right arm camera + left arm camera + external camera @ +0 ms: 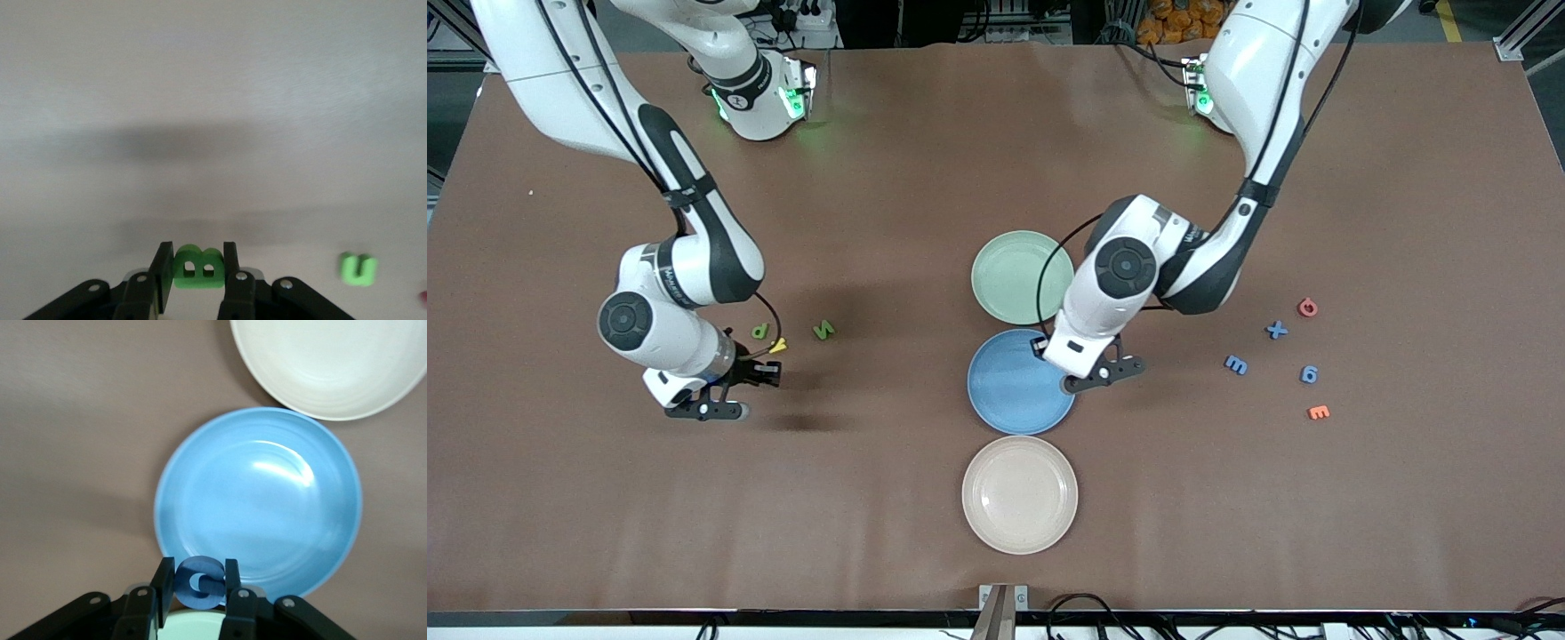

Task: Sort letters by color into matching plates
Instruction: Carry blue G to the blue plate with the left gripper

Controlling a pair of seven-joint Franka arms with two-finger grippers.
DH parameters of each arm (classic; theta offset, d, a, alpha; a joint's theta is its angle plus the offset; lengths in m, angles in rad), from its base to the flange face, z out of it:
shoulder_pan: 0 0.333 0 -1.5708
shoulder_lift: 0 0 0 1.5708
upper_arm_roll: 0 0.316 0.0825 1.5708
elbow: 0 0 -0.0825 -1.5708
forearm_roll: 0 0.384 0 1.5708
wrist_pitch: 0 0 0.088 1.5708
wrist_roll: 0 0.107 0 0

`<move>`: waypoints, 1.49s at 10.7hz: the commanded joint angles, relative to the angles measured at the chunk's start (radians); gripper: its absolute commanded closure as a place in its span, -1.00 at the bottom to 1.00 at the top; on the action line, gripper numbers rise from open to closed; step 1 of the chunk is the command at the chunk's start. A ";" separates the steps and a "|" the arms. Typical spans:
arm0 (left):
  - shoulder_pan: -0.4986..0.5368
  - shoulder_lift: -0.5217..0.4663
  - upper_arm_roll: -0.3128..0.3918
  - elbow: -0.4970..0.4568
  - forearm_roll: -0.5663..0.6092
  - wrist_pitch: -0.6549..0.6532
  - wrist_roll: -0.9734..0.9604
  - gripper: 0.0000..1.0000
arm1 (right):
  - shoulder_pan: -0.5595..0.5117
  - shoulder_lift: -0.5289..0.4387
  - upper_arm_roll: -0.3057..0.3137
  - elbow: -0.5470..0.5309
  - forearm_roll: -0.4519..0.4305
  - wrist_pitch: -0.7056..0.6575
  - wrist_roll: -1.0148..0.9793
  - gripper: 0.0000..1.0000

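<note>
My left gripper is shut on a blue letter. It hangs over the blue plate at the edge next to the mint green plate, where the front view shows that gripper. The blue plate holds nothing. My right gripper is shut on a green letter B above bare table toward the right arm's end; the front view shows it close to two green letters. Blue letters lie toward the left arm's end.
A cream plate lies nearest the front camera, in line with the other two. A yellow letter lies by the right gripper. Red and orange letters sit among the blue ones. Two green letters show in the right wrist view.
</note>
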 commanded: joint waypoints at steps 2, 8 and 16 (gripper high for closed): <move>-0.030 0.027 0.008 0.050 -0.019 0.039 -0.063 1.00 | 0.078 -0.010 0.035 0.044 -0.006 -0.051 0.231 1.00; -0.027 0.024 0.013 0.047 -0.004 0.039 -0.041 -1.00 | 0.202 -0.004 0.047 0.065 -0.010 -0.040 0.479 1.00; 0.137 -0.016 0.022 0.017 0.013 -0.122 0.267 -1.00 | 0.341 0.050 0.093 0.151 -0.019 -0.042 0.800 1.00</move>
